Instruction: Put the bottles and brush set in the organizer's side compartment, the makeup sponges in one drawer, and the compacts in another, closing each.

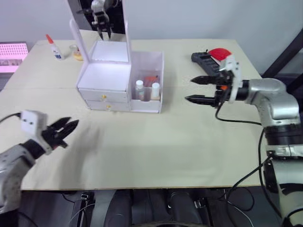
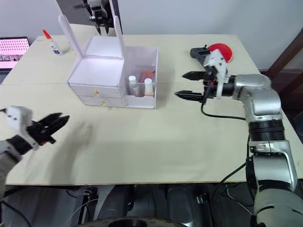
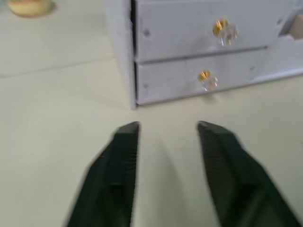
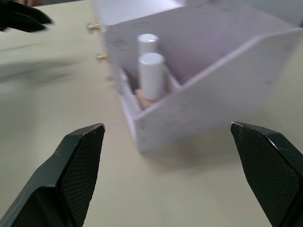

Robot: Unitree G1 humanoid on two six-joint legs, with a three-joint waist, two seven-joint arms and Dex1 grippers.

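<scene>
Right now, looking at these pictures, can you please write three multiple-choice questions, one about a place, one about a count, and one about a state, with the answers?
1. Where do the two bottles stand?
A. In the side compartment of the organizer
B. On the table beside the glue bottle
C. Inside the top drawer

2. How many gold knobs show on the drawer fronts?
A. One
B. Two
C. Four

3. How do the two drawers stand?
A. Both pulled out
B. The top one out, the lower one shut
C. Both shut

Answers:
1. A: both white caps rise inside the tall bin at the organizer's side.
2. B: one knob sits on each of the two drawer fronts.
3. C: both fronts lie flush with the box in the left wrist view.
</scene>
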